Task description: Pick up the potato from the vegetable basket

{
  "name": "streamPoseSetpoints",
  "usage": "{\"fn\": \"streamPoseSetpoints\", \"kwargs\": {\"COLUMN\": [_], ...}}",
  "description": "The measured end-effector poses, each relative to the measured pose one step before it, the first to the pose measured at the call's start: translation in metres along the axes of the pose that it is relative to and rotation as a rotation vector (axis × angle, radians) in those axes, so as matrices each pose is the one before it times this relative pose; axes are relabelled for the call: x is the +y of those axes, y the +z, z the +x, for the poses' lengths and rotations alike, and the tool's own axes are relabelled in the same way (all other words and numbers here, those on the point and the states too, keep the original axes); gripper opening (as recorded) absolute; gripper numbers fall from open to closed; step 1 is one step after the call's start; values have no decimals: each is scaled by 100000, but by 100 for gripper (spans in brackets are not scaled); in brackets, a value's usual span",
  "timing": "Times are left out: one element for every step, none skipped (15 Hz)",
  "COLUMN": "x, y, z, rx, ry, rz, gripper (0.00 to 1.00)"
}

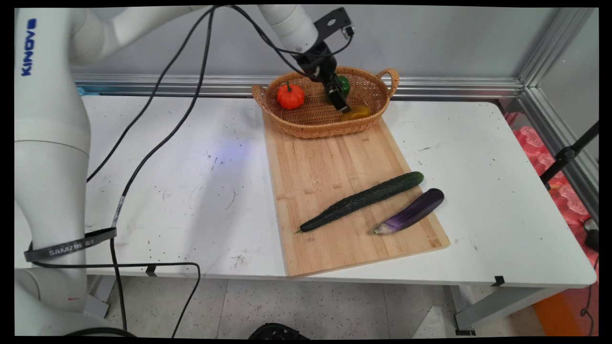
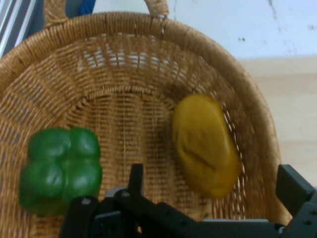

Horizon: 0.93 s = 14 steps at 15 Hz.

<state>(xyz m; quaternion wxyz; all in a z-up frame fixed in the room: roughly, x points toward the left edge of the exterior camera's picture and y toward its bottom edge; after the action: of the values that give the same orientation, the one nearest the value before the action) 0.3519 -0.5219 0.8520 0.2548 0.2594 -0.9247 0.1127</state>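
A black gripper (image 1: pixel 340 102) reaches down into a wicker basket (image 1: pixel 382 102) at the far end of a wooden cutting board (image 1: pixel 330 167). Its fingers stand apart and hold nothing, one on each side of a yellow potato (image 2: pixel 205 146) lying against the basket's wall. To grip it cleanly, the fingers would need to sink lower, centred on its middle – clear of the green pepper (image 2: pixel 60 168) close by. An orange pumpkin (image 1: pixel 290 96) sits further along, and a cucumber (image 1: pixel 363 200) and eggplant (image 1: pixel 411 211) lie on the board.
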Motion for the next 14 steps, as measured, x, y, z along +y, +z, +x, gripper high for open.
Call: {"fn": "streamPoseSetpoints", "kwargs": {"x": [-137,-167,-184,-142,-176,-171,-138,-137,-116,-97,-64,-72,-49,-59], "y": [334,534,581,478,526,494,402,433,408,376,298,302,244,276], "z": [70,85,65,52,33,-1,-27,-51,-62,-58,-47,-54,-42,-40], "rx": [394,574,610,469,564,445,318,290,266,236,171,210,146,230], "ry": [-515,-804,-917,-714,-887,-877,-732,-825,-771,-697,-527,-635,-488,-599], "rz": [-244,-456,-311,-145,45,132,118,122,52,26,1,-15,-45,-59], "gripper": [100,100,100,100,100,100,100,100,100,100,100,100,100,100]}}
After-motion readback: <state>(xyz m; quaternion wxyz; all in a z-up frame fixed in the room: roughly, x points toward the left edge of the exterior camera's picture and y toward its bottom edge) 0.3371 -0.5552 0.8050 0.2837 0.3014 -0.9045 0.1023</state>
